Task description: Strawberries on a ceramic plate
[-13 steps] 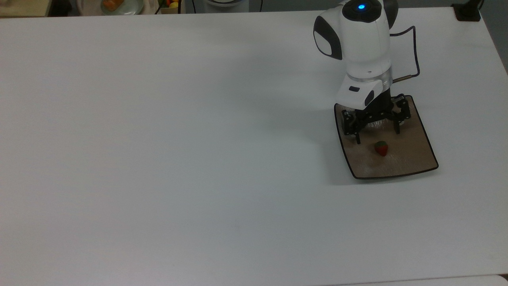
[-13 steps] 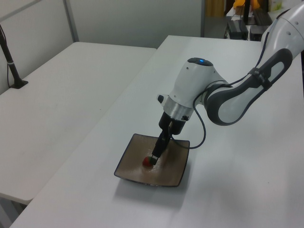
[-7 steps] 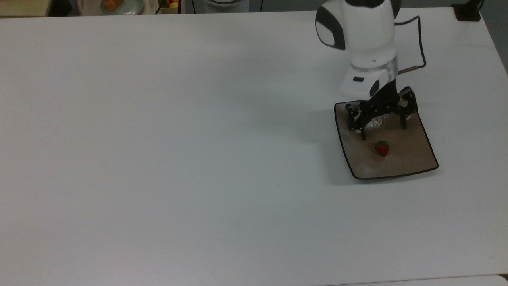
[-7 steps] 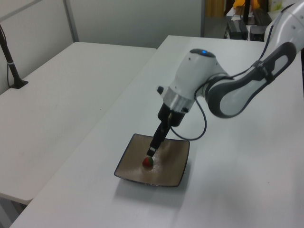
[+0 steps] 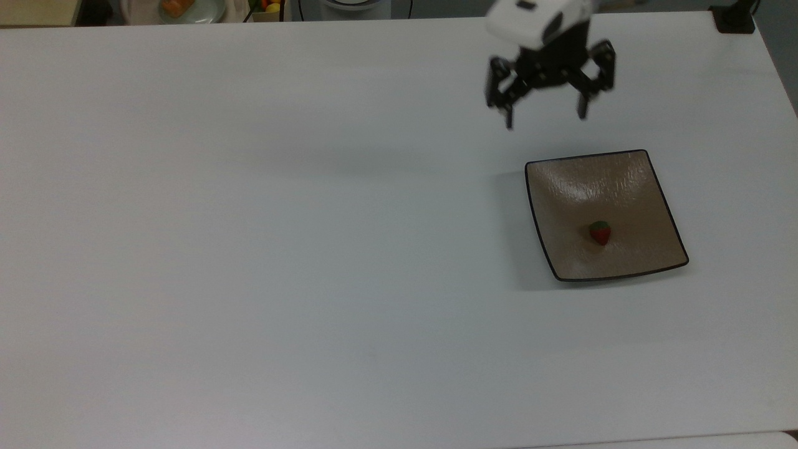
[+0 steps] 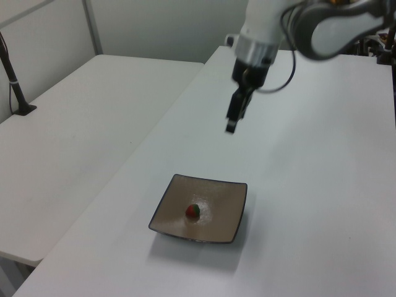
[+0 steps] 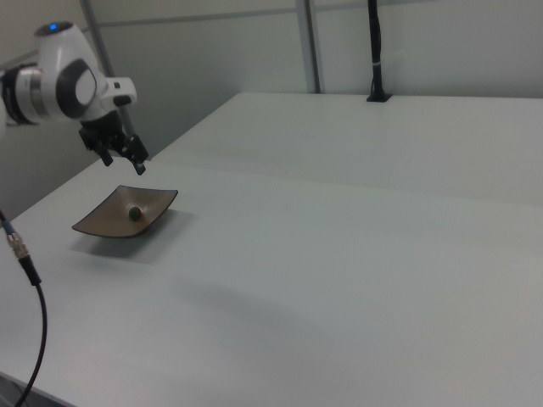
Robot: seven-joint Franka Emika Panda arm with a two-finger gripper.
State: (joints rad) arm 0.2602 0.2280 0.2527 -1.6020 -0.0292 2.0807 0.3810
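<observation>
A tiny red strawberry (image 5: 600,232) with a green cap lies on the square tan-brown ceramic plate (image 5: 623,187), slightly toward the plate's near edge in the top view. The left view has the strawberry (image 6: 193,211) near the middle of the plate (image 6: 224,213). The right view has the strawberry (image 7: 133,211) resting in the plate (image 7: 106,224). My gripper (image 5: 546,117) hangs open and empty, well above the table and apart from the plate, toward the top view's top. The gripper (image 6: 230,128) is high above the plate in the left view. In the right view the gripper (image 7: 125,165) only looks just above the plate.
A pale round plate with orange food (image 5: 181,7) sits beyond the table's far edge at the top view's upper left. A black post base (image 5: 735,19) stands at the far right corner. A dark cable (image 7: 25,271) hangs at the right view's left edge.
The gripper has lifted off the plate and pulled back toward the top view's top, staying open. The strawberry stays where it lay on the plate.
</observation>
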